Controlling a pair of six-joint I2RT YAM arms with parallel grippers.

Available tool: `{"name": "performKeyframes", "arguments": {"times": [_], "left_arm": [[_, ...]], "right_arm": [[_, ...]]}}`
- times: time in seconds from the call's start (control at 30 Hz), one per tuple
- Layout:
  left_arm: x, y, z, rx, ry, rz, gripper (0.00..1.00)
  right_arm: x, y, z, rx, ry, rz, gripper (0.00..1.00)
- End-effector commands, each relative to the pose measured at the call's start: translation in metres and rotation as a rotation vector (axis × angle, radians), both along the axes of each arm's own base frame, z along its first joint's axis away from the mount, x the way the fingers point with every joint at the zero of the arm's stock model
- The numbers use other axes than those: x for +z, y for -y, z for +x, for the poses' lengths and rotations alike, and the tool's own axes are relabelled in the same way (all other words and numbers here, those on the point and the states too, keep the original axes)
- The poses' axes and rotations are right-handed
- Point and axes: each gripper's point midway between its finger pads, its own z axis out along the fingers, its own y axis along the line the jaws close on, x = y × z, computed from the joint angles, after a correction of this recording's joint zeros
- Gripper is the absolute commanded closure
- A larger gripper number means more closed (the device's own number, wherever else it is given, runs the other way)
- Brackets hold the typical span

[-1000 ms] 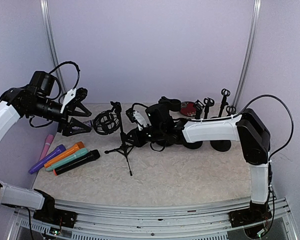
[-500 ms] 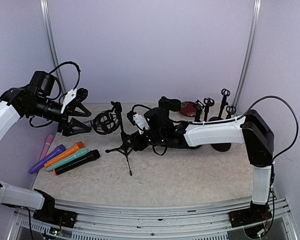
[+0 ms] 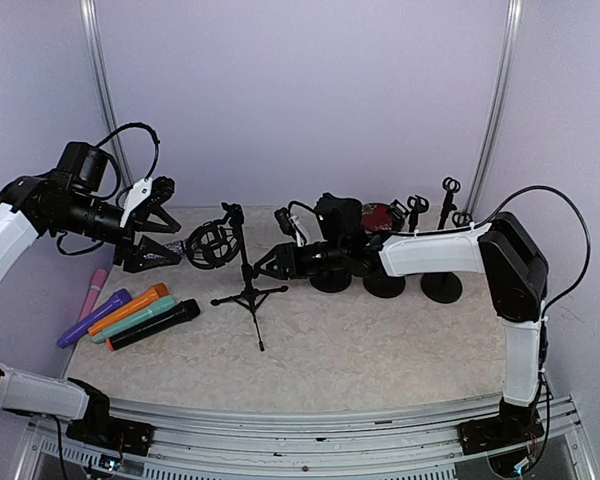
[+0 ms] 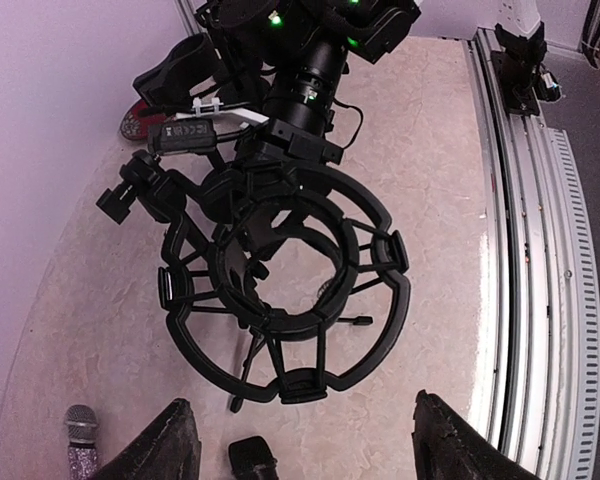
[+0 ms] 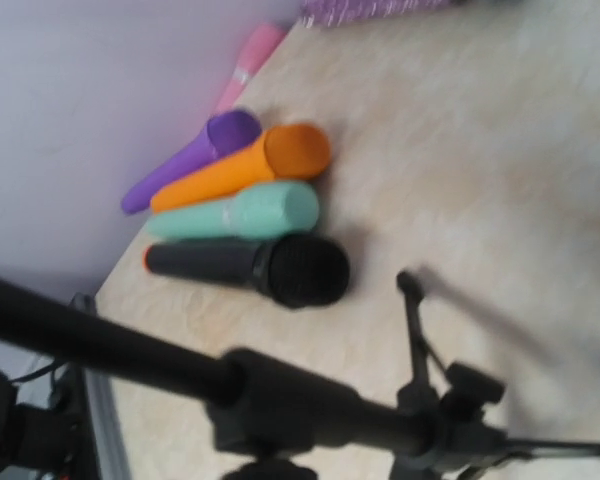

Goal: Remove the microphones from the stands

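Over on the left, the left end effector [image 4: 300, 397] hangs above the pale marbled tabletop [image 3: 380, 350]. Its black fingers [image 4: 170, 445] are spread wide with nothing between them. It points at the black spider-frame shock mount [image 3: 212, 245] on top of the small black tripod stand [image 3: 246, 282]. From the left wrist view I look straight through the mount's open centre ring to the tabletop beyond.

A glittery purple microphone with a silver head [image 3: 170, 249] lies on the tabletop below that end effector, just left of the mount and apart from it. Nearer the front-left edge, five more microphones lie side by side: pink [image 3: 92, 290], purple [image 3: 95, 317], orange [image 3: 130, 308], teal [image 3: 140, 320] and black [image 3: 155, 325].

The right arm stretches across from the right, and the right end effector [image 3: 268, 263] sits just beside the stand's pole, below the mount. Its jaws are about half open, but I cannot tell whether they touch the pole; its own wrist view is blurred.
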Motion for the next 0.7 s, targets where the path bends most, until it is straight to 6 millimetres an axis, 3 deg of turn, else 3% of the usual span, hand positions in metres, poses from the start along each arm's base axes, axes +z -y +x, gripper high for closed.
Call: {"name": "performKeyframes", "arguments": {"times": [0.0,0.33,0.67], "left_arm": [[0.003,-0.004,-0.006,-0.003,0.015,0.009,0.29],[-0.003,-0.008,-0.002,0.008,0.004,0.013,0.29],[-0.003,-0.011,-0.001,0.013,0.009,0.016,0.29]], "right_arm": [[0.002,-0.016,-0.007,0.066,-0.082,0.069,0.51],[-0.008,-0.026,-0.001,0.060,-0.105,0.084,0.62],[-0.021,-0.019,-0.005,0.055,-0.117,0.062,0.94]]}}
